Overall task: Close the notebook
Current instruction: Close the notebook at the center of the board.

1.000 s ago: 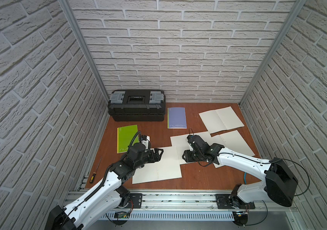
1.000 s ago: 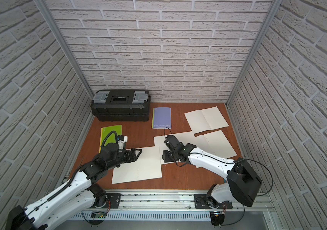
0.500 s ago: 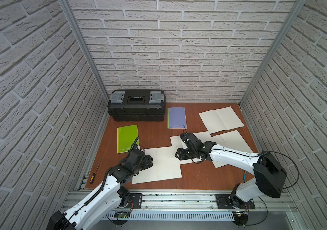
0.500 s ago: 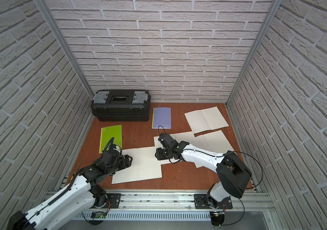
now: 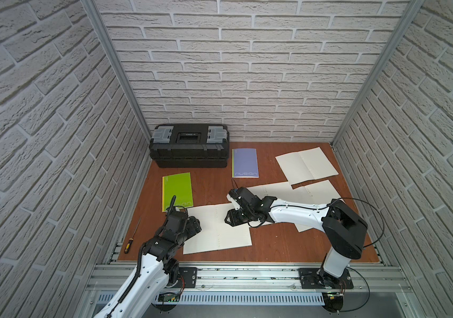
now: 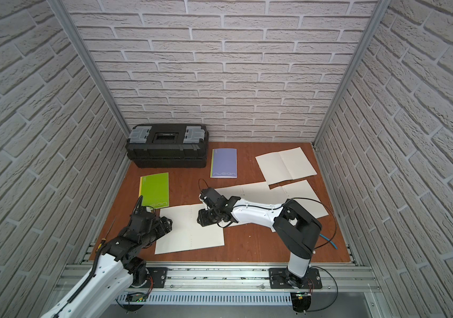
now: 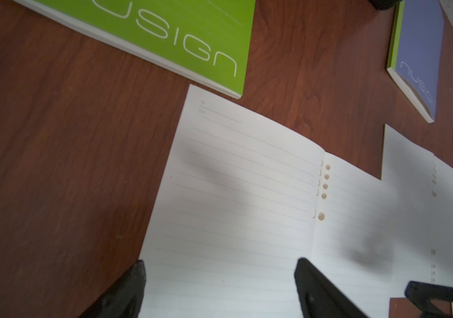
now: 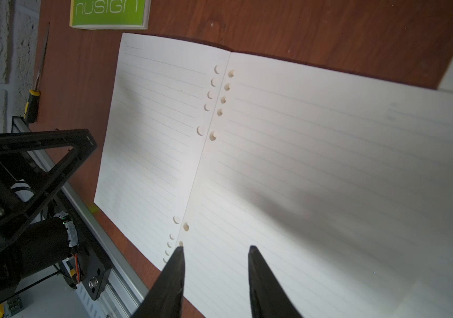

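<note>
Open notebook lies flat beneath parted left fingers and right fingers

Item 1: green notebook. Cover marked "nusign" in thin white letters along its near edge. I read it in both top views and from both my wrist cameras.

Item 2: blue notebook. Same white "nusign" mark.

Item 3: toolbox. Lid label too small to read.

Item 4: open notebook. Page heading too faint to read.

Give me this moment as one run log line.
front notebook: open flat | left pincer: open, above it | right pincer: open, near its spine | held: nothing
</note>
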You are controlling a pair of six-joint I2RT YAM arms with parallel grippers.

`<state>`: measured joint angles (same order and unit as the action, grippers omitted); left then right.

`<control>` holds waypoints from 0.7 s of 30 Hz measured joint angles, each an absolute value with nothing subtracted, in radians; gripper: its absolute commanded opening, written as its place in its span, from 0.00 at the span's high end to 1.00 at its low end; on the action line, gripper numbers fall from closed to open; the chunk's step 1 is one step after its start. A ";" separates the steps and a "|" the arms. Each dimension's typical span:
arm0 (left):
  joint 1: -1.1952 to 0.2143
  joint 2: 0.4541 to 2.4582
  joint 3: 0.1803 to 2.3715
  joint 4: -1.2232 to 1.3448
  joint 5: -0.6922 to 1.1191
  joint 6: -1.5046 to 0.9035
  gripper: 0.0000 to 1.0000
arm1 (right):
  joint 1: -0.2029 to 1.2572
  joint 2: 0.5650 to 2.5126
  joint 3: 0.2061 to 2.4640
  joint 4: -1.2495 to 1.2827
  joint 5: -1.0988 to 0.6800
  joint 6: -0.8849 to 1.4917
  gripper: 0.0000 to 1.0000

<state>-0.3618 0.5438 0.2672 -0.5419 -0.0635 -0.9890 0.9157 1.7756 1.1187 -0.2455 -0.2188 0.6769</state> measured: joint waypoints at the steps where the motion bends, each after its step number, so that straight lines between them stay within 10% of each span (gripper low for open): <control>1: -0.353 0.543 0.267 -0.547 -0.060 -0.989 0.15 | 0.922 1.786 1.126 -0.243 -0.223 0.677 0.62; 21: -0.293 0.617 0.253 -0.546 -0.050 -0.965 0.15 | 0.952 1.903 1.231 -0.235 -0.281 0.673 0.63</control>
